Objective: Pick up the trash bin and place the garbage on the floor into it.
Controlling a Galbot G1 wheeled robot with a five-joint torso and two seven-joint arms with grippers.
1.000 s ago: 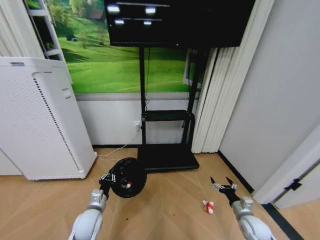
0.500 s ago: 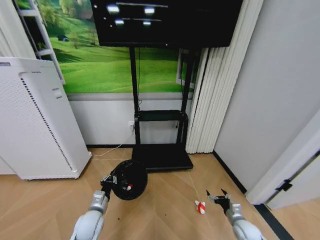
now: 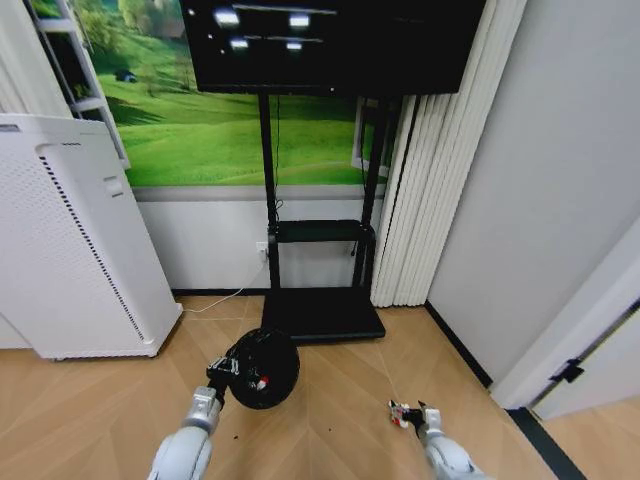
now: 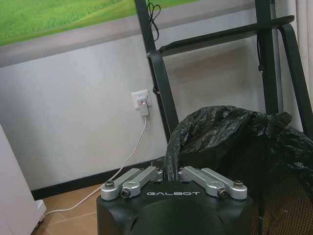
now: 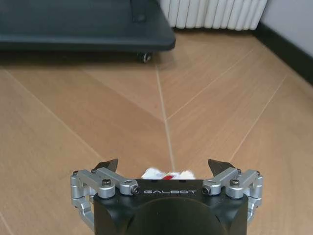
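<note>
- Lower now, the right gripper (image 5: 164, 169) straddles the wrapper (image 5: 166, 174), jaws spread wide, ready to close.
- Left gripper (image 4: 168, 177) stays clamped on the trash bin (image 3: 262, 367) rim.

The right gripper (image 5: 166, 166) hangs low over a wood floor (image 5: 73, 112). Its two black fingertips (image 5: 108, 164) stand wide apart. Between them, right by the gripper body, lies a small red-and-white wrapper (image 5: 165, 174), partly hidden. Farther off sits a flat black stand base (image 5: 83, 24) with a little wheel (image 5: 145, 58). Behind it hang white curtain folds (image 5: 215, 12).
</note>
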